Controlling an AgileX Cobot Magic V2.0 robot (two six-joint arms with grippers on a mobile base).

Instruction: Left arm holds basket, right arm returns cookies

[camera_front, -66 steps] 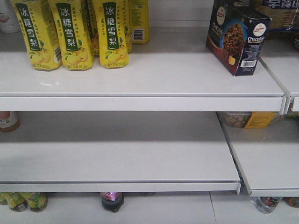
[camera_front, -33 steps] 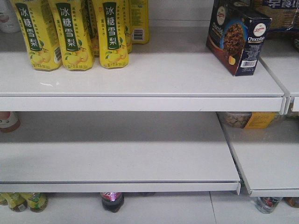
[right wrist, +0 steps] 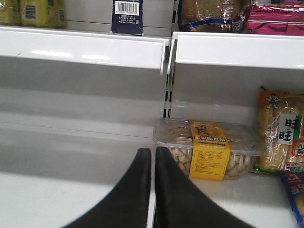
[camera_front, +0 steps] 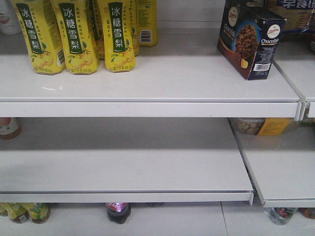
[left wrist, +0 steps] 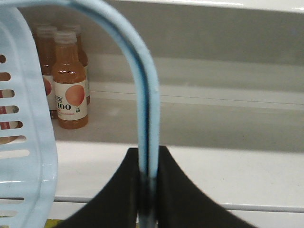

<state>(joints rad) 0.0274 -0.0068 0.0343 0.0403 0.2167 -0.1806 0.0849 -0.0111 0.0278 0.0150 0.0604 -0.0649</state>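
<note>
Two grippers report: my left gripper [left wrist: 146,187] pinches the basket [left wrist: 21,142] by its hoop handle [left wrist: 142,90], my right gripper [right wrist: 153,190] has fingers pressed together, empty. The cookies [camera_front: 250,39] stand upright on the upper shelf [camera_front: 147,93]; I judge the box light, stiff, best gripped across its narrow sides. Only the right wrist view clearly shows the lower snack tub [right wrist: 209,147]
</note>
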